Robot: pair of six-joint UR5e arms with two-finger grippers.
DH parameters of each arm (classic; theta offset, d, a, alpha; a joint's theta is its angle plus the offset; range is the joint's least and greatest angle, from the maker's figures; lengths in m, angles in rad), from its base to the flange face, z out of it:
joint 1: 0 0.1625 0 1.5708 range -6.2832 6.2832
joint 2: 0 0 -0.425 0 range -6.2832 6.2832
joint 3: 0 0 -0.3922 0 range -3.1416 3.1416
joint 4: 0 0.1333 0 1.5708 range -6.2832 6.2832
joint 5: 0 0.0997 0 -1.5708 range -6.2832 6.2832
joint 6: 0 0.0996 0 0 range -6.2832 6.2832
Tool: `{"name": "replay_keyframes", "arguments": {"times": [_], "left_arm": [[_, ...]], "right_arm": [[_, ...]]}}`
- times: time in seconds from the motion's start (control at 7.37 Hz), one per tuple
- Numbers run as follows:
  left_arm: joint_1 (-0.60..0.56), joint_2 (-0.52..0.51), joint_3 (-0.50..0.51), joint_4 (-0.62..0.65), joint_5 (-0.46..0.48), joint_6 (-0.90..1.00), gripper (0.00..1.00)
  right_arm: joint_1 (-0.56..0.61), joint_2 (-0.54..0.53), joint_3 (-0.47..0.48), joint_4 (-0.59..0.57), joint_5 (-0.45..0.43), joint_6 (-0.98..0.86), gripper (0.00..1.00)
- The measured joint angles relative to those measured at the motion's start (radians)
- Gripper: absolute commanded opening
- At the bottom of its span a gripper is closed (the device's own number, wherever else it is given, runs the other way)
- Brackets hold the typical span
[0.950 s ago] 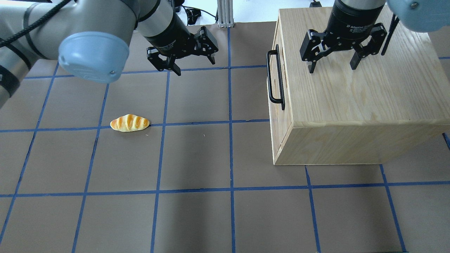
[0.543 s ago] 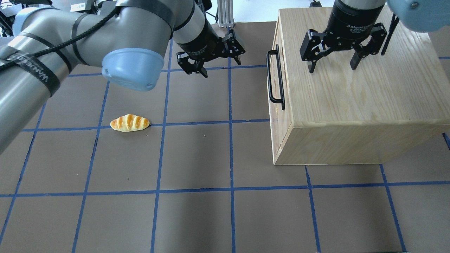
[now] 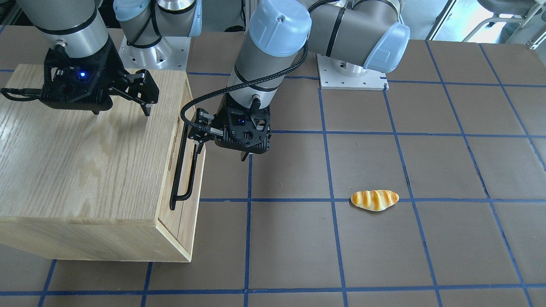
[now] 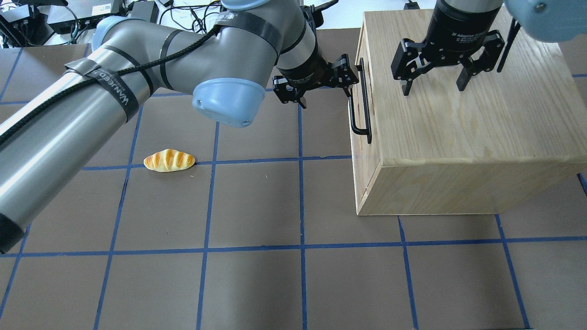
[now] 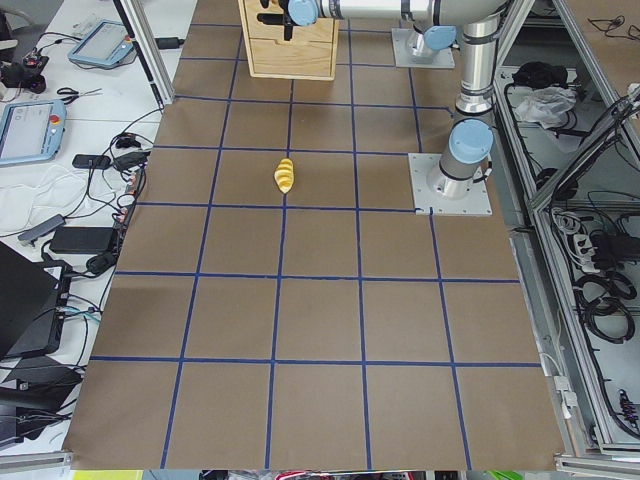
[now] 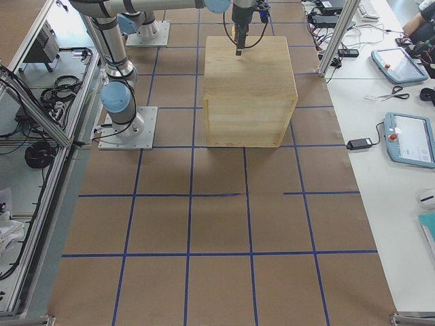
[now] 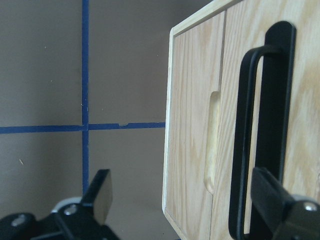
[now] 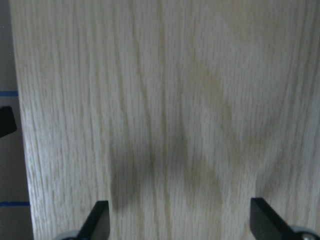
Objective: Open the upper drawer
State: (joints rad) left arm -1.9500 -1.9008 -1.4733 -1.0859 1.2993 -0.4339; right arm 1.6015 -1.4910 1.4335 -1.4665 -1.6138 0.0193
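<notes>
The wooden cabinet (image 4: pixel 458 128) stands at the table's right. Its upper drawer (image 7: pixel 300 90) is shut, and its long black bar handle (image 4: pixel 351 110) faces left. The handle also shows in the front view (image 3: pixel 184 166) and in the left wrist view (image 7: pixel 250 150). My left gripper (image 4: pixel 323 94) is open and empty, right beside the handle's far end. In the left wrist view (image 7: pixel 185 200) one finger (image 7: pixel 272 200) is in front of the handle, not around it. My right gripper (image 4: pixel 433 87) is open and empty, hovering over the cabinet top (image 8: pixel 165 100).
A toy bread roll (image 4: pixel 169 161) lies on the brown mat left of centre, but right of centre in the front view (image 3: pixel 374 200). The lower front panel (image 7: pixel 192 125) has a finger notch. The left arm's elbow (image 4: pixel 227 98) hangs over the mat's far left part.
My left arm has swung to the right across the table, bringing its open gripper up to the drawer handle. The right gripper, cabinet and bread roll have not moved.
</notes>
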Motion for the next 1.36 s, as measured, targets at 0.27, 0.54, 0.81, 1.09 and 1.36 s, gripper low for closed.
{"name": "replay_keyframes", "arguments": {"times": [0.27,0.54,0.81,1.09,1.36], "left_arm": [[-0.009,-0.025,0.004,0.023,0.000,0.024,1.00],[-0.011,-0.035,0.006,0.031,-0.001,0.033,1.00],[-0.012,-0.041,0.006,0.033,-0.001,0.035,1.00],[-0.012,-0.047,0.007,0.034,-0.002,0.039,1.00],[-0.012,-0.054,0.007,0.040,-0.001,0.041,1.00]], "right_arm": [[0.000,0.000,0.000,0.000,0.000,-0.001,1.00],[0.000,0.000,0.000,0.000,0.000,0.000,1.00],[0.000,0.000,0.000,0.000,0.000,0.000,1.00],[0.000,0.000,0.000,0.000,0.000,0.000,1.00],[0.000,0.000,0.000,0.000,0.000,0.001,1.00]]}}
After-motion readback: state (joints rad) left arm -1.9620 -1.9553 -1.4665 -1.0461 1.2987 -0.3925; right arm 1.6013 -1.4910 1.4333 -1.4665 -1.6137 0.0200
